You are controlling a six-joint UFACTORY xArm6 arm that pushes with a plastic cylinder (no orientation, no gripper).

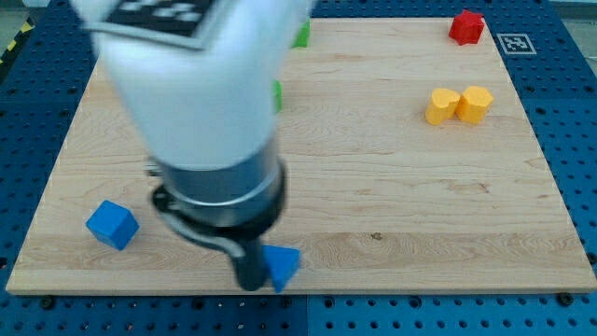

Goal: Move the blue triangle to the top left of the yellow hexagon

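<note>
Blue triangle (282, 265) at six o'clock on tabletop (373, 205), touched at its nine o'clock by my tip (250, 283); yellow hexagon (475, 103) far off at two o'clock; rod-like end effector fitted.

Matt pale wooden board (392, 196), smooth-grained

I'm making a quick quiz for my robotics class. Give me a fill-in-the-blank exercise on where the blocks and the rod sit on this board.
1. My tip sits right against the blue triangle, on the triangle's view-____ side.
2. The yellow hexagon touches a yellow heart-like block on its view-____ side.
3. The red block lies near the board's top-____ corner.
4. The blue cube lies to the view's ____ of the blue triangle.

Missing words: left; left; right; left
</note>
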